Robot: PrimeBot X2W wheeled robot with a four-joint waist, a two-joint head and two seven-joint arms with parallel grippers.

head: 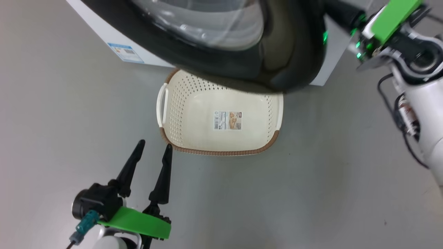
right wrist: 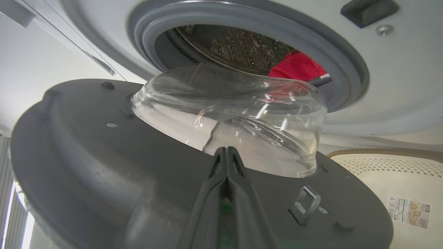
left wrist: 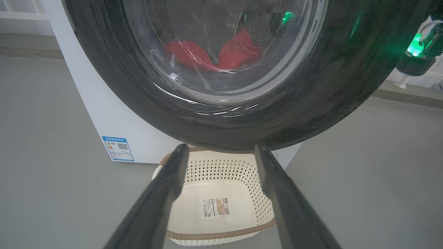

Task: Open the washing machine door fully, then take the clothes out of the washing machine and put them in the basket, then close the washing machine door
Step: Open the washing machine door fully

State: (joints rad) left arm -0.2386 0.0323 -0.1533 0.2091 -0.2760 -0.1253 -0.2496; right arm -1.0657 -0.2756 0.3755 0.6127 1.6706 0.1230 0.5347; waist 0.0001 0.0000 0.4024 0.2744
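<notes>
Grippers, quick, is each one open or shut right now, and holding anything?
Left gripper: open, holding nothing.
Right gripper: shut, nothing held, tips by the inner side of the washing machine door.

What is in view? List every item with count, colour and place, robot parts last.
floor: one, grey, under everything.
washing machine: one, white, standing on the floor.
basket: one, cream with a brown rim, on the floor in front of the washing machine, holding no clothes.
washing machine door: one, black rim with a clear glass bowl, part open above the basket's far end.
clothes: red, count unclear, inside the washing machine.
paper label: one, white, on the basket's bottom.
blue label: one, low on the washing machine.
left gripper: one, dark, open, near the basket's near left corner.
right gripper: one, dark, shut, at the door's inner face beside the glass.
</notes>
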